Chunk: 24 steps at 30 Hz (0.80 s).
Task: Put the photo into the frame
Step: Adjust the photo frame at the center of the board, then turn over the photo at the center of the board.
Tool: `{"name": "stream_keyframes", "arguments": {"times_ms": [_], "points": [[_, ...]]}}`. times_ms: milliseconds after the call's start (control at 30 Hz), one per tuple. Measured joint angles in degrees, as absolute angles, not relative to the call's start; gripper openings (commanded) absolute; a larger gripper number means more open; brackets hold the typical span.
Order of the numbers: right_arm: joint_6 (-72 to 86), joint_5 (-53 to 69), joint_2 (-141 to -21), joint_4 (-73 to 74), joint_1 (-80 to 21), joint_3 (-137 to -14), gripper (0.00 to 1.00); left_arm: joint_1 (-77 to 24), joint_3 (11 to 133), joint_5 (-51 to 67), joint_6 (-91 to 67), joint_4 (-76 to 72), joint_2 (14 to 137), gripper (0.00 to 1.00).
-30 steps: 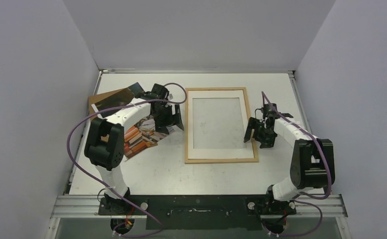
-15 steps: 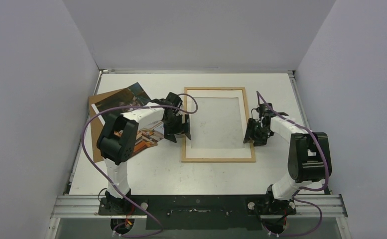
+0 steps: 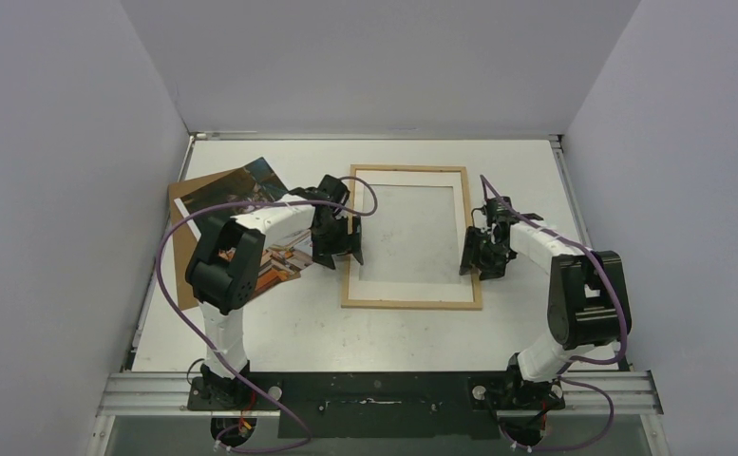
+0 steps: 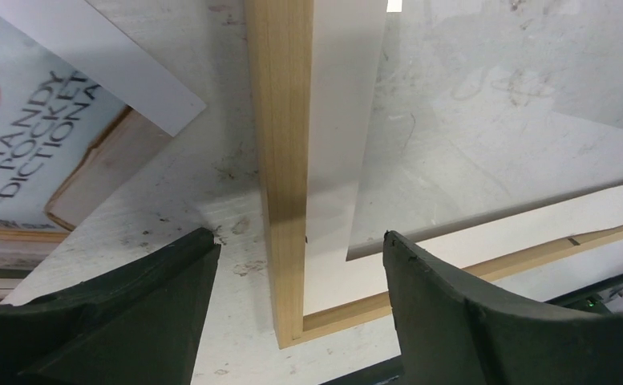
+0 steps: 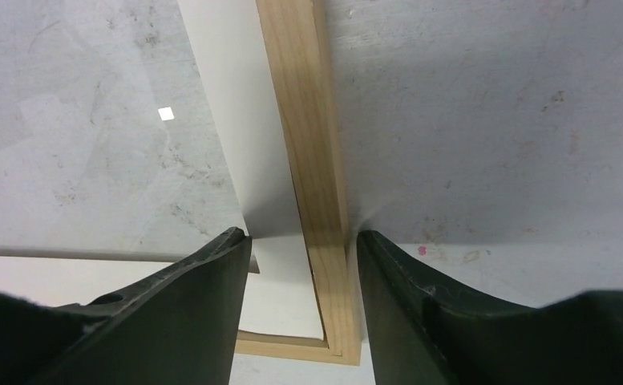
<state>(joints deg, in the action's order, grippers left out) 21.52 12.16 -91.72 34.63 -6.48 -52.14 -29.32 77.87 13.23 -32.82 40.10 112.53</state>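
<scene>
The light is soft and even and comes from overhead, bright on the white worktop (image 3: pixel 279 328) and the pale walls (image 3: pixel 61 190). Shadows are weak, only faint grey smudges. Up close, a dim band crosses the frame (image 4: pixel 280 120) near the left gripper (image 4: pixel 300 237). The glass (image 5: pixel 91 120) shows a small bright square of reflected light and a milky sheen. Both the left and the right gripper (image 5: pixel 301 233) look nearly black and slightly soft at the bottom edge, while the worktop's scuffs are crisp.
</scene>
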Motion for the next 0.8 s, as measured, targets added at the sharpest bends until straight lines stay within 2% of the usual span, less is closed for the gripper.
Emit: {"name": "stream_keyframes", "arguments": {"times_ms": [167, 433, 600, 800], "points": [[22.81, 10.31, -90.67, 39.07, -6.52, -56.21, 0.67, -28.91, 79.53, 11.46, -32.53, 41.08, 112.16, 0.80], [27.07, 8.75, -83.44, 40.91, -9.87, -65.36, 0.68, -24.64, 81.87, 8.80, -31.38, 42.68, 101.75, 0.81], [30.79, 9.63, -86.50, 37.54, -21.02, -71.16, 0.67, -12.80, 77.25, 7.31, -31.55, 42.48, 91.37, 0.81], [34.30, 11.00, -100.66, 30.92, -32.82, -85.08, 0.62, 2.35, 71.42, 4.05, -32.16, 45.58, 86.98, 0.77]]}}
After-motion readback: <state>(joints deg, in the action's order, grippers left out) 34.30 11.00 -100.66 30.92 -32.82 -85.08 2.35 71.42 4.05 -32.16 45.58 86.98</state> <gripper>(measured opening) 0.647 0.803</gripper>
